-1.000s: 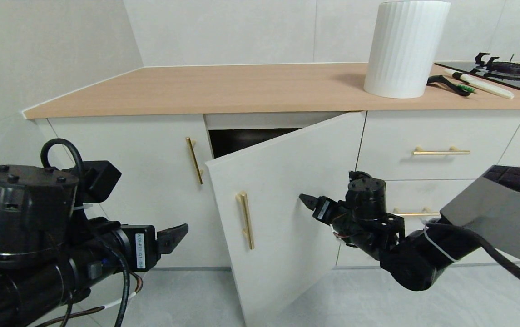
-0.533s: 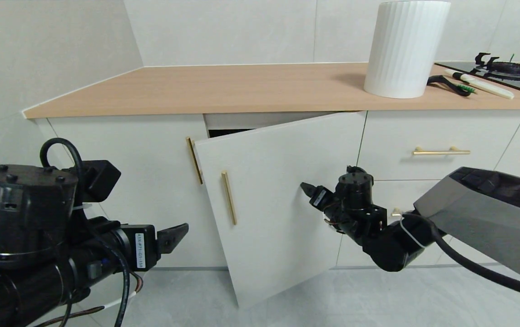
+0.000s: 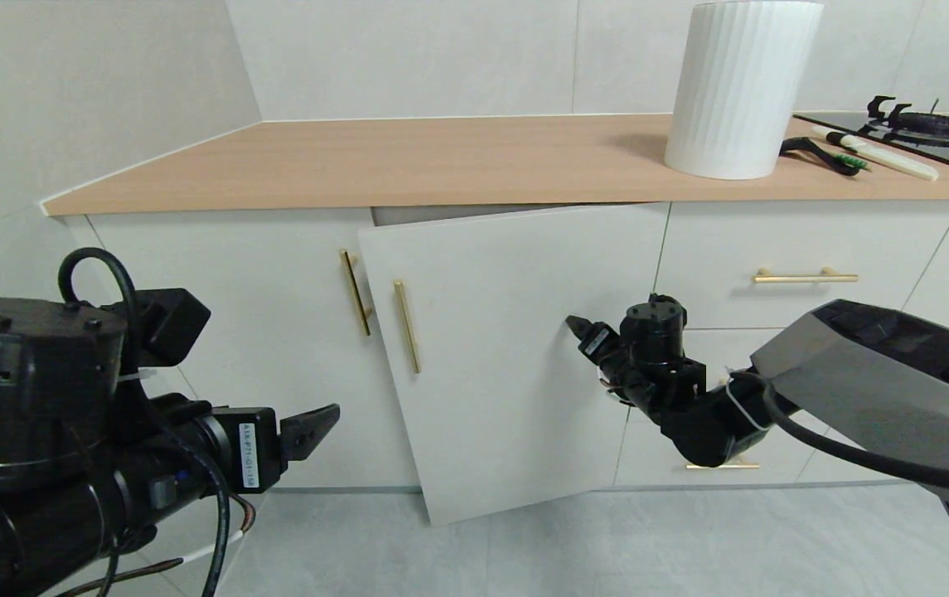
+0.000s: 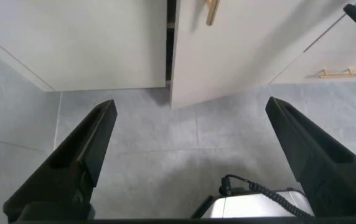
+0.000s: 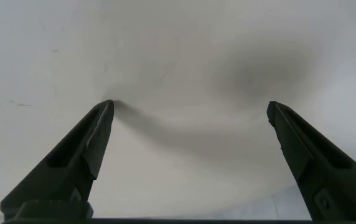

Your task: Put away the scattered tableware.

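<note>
The white cabinet door point(image 3: 507, 348) under the wooden counter point(image 3: 408, 162) stands slightly ajar, its gold handle point(image 3: 406, 326) close to the neighbouring door's handle point(image 3: 355, 292). My right gripper point(image 3: 582, 330) is open with its fingertips against the door's face point(image 5: 184, 56). My left gripper point(image 3: 312, 423) hangs open and holds nothing, low at the left above the floor; from the left wrist the door point(image 4: 240, 50) is ahead. On the counter at the right lie a black utensil point(image 3: 814, 153) and a white-handled tool point(image 3: 884, 156).
A tall white ribbed container point(image 3: 735, 87) stands on the counter near the utensils. A black gas hob point(image 3: 930, 124) sits at the far right. Drawers with gold handles point(image 3: 806, 278) are right of the door. Grey tiled floor point(image 3: 607, 547) lies below.
The cabinet door has swung from partly open to nearly shut, and the dark gap above it is gone. My right gripper moved forward with the door. The left arm barely moved.
</note>
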